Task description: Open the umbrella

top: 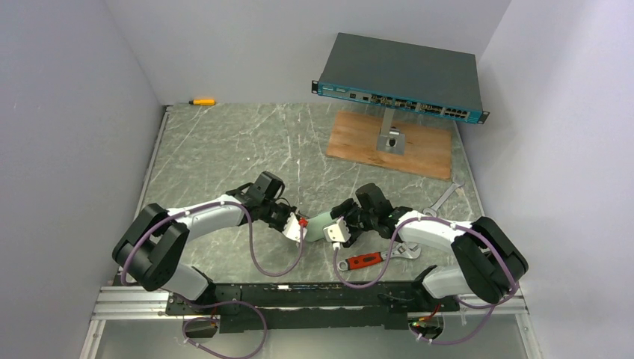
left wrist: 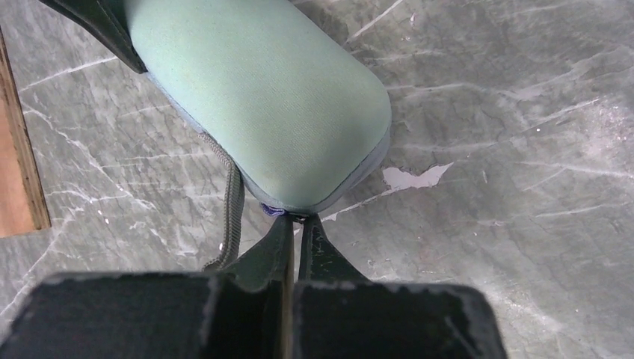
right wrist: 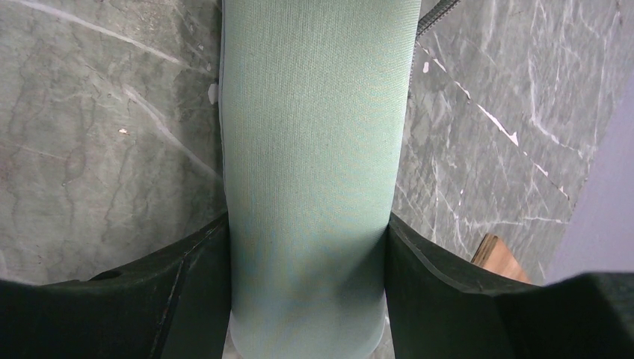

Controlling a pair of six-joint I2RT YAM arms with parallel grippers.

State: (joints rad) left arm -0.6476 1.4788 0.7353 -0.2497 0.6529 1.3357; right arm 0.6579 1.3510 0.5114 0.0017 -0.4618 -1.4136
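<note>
A grey-green marbled table (top: 224, 142) with white veins is lying under soft, even light. Plain pale walls (top: 67, 112) are closing it in at 9, 12 and 3 o'clock. At 1 o'clock a wooden board (top: 359, 142) is lying flat, and a metal stand (top: 389, 138) on it is holding a dark switch (top: 400, 71) tilted above. At 11 o'clock a screwdriver (top: 202, 101) is lying by the back wall. At 6 o'clock a rail (top: 127, 303) is running along the near edge.

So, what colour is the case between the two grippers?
The case is pale mint green, clearest in the right wrist view.
</note>
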